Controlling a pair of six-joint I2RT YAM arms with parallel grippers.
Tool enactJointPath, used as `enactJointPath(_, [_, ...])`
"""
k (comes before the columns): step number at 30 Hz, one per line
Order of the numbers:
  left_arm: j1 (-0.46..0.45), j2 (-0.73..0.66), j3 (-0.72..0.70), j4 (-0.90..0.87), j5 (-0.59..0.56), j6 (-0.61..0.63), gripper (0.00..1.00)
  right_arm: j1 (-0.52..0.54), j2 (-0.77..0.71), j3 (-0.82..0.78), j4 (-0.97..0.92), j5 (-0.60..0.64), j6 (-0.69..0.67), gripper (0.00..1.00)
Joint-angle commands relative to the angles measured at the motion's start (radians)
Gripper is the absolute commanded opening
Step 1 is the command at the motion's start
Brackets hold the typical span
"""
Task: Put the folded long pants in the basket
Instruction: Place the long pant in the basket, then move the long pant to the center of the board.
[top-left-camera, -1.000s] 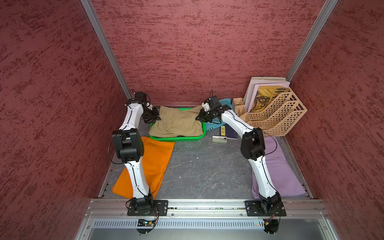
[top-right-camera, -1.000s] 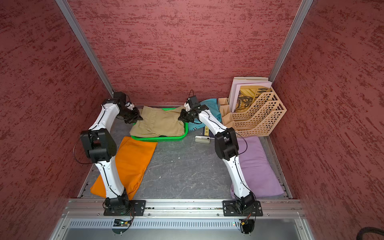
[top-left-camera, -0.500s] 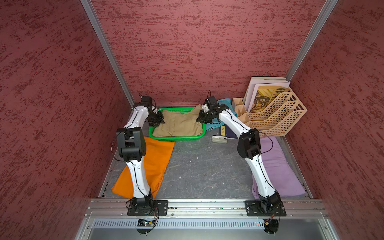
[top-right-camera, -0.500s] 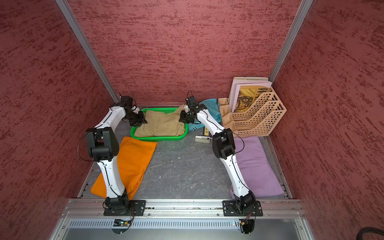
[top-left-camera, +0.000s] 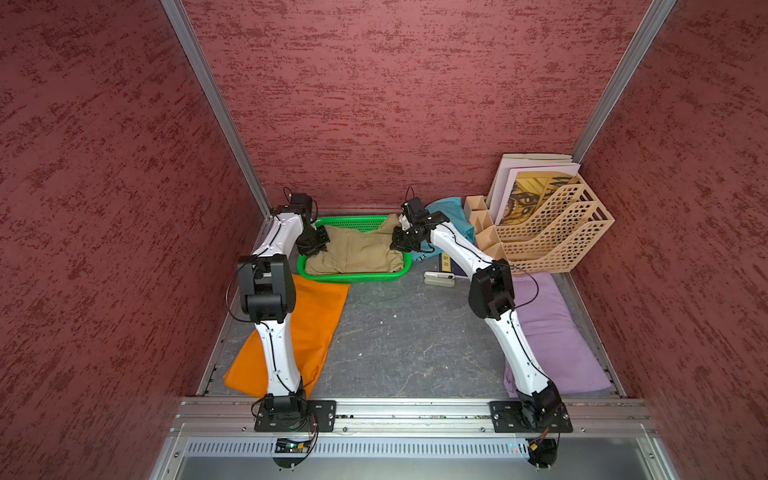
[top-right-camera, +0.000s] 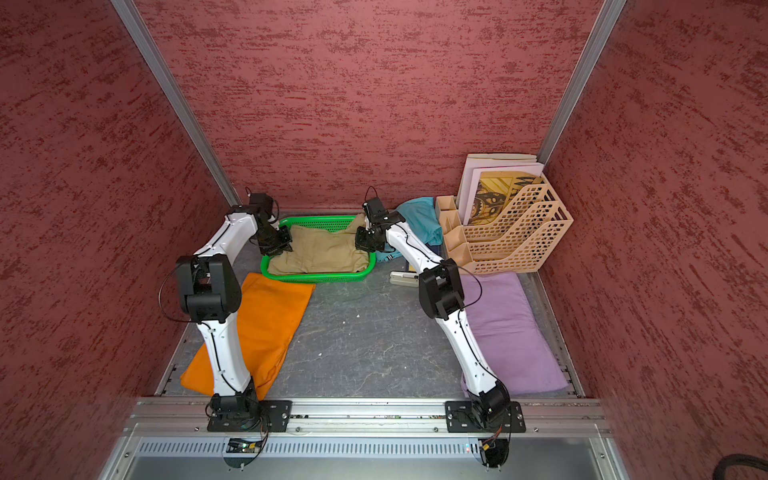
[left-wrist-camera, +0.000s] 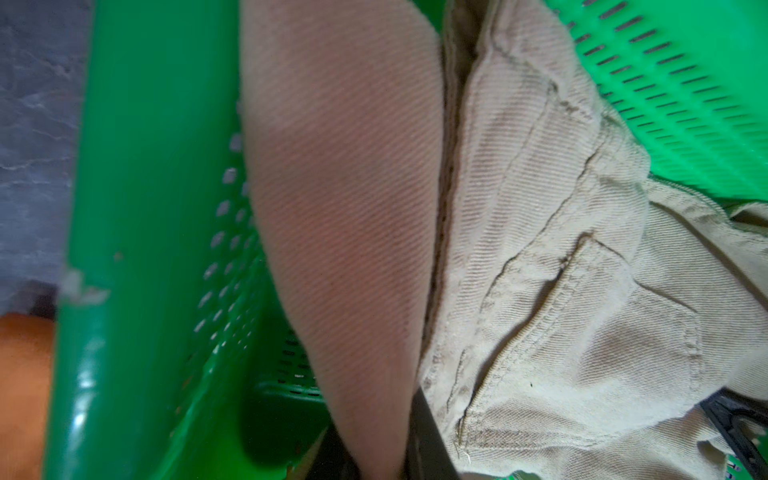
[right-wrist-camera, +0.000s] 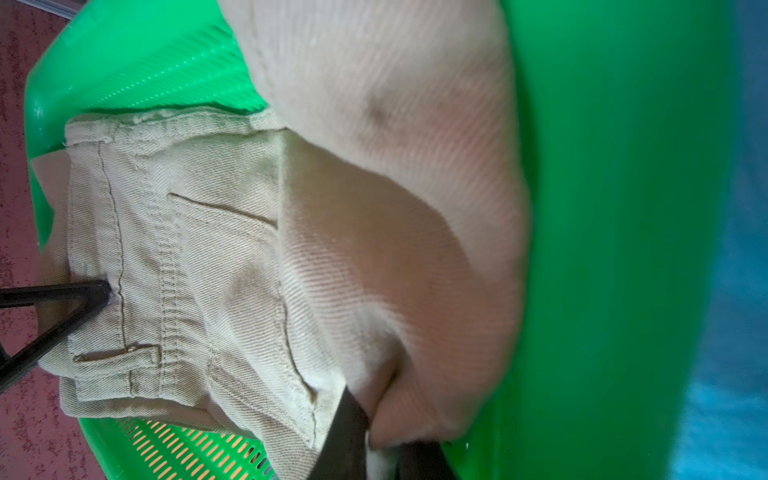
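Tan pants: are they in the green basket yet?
In. The tan pants lie inside the rim of the green basket in both top views; one corner sticks up at the far edge.

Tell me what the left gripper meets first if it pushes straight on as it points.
The left gripper is shut on the khaki pants; past that fold, likely the floor of the green basket, depth unclear.
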Motion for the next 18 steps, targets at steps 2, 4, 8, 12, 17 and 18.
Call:
enactJointPath(2, [0.01, -0.007, 0.02, -0.023, -0.042, -0.008, 0.05, -0.006, 0.017, 0.025, -0.049, 0.044, 0.003, 0.04])
enactJointPath(4, [0.01, -0.007, 0.029, -0.034, -0.043, -0.007, 0.13, -0.007, 0.009, 0.026, -0.043, 0.045, 0.002, 0.09])
enactJointPath(8, [0.008, -0.063, 0.034, -0.03, -0.085, -0.006, 0.57, -0.006, -0.032, 0.024, -0.025, 0.035, -0.005, 0.24])
enactJointPath(12, [0.025, -0.145, 0.058, -0.022, -0.108, -0.014, 0.86, -0.007, -0.099, 0.024, -0.018, 0.058, -0.013, 0.47])
enactJointPath(17, [0.046, -0.242, 0.082, -0.053, -0.106, -0.011, 0.84, -0.007, -0.187, 0.004, -0.043, 0.135, -0.038, 0.55])
enactJointPath(18, [0.046, -0.272, 0.068, -0.054, -0.098, -0.006, 0.84, -0.006, -0.213, -0.012, -0.044, 0.158, -0.046, 0.55])
